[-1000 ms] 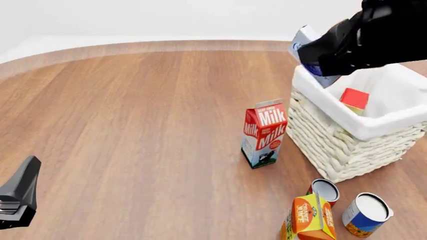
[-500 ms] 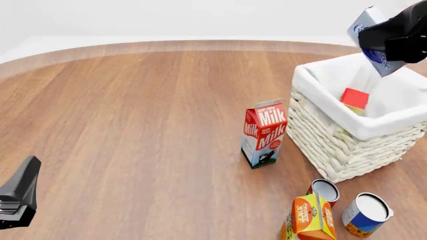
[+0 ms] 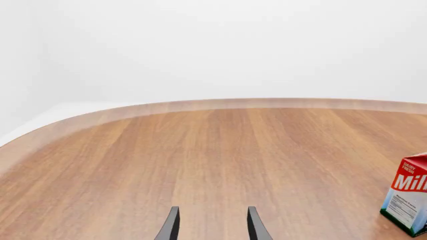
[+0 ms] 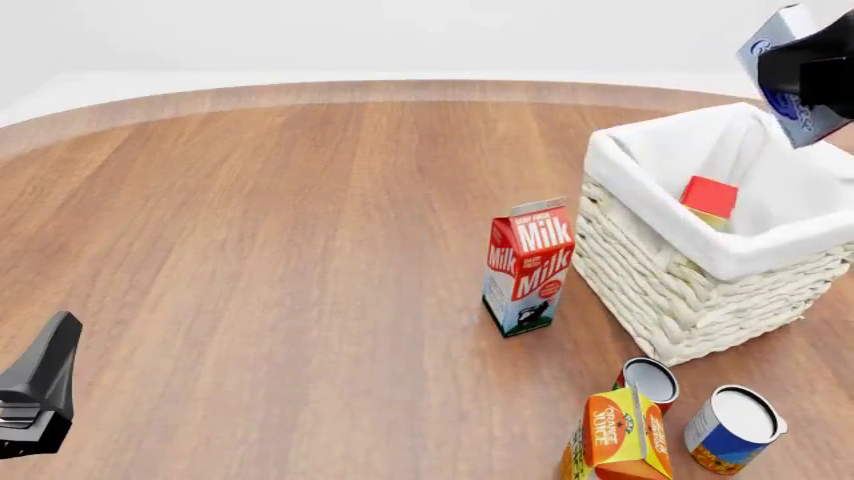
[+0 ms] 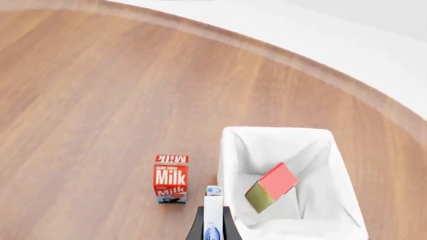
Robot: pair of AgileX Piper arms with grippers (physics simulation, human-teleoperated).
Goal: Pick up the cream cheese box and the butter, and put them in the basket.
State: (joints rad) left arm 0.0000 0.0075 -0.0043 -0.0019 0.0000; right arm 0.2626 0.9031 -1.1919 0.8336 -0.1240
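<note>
Up at 1 o'clock above the basket (image 4: 727,262), your right end effector (image 4: 807,70) grips the cream cheese box (image 4: 795,72); butter (image 4: 709,198) sits inside, left end effector (image 3: 211,225) open.

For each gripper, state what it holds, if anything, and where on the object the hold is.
The right gripper holds the cream cheese box, fingers pressing its two broad faces near one end. The left gripper is open and holds nothing.

Simulated tabletop scene, rounded wooden table (image 4: 267,250) filling the frame, blank white backdrop along the top, grocery items at right: milk carton (image 4: 529,265), wicker basket (image 4: 667,290), tins (image 4: 733,428), orange juice carton (image 4: 621,436) lower right
</note>
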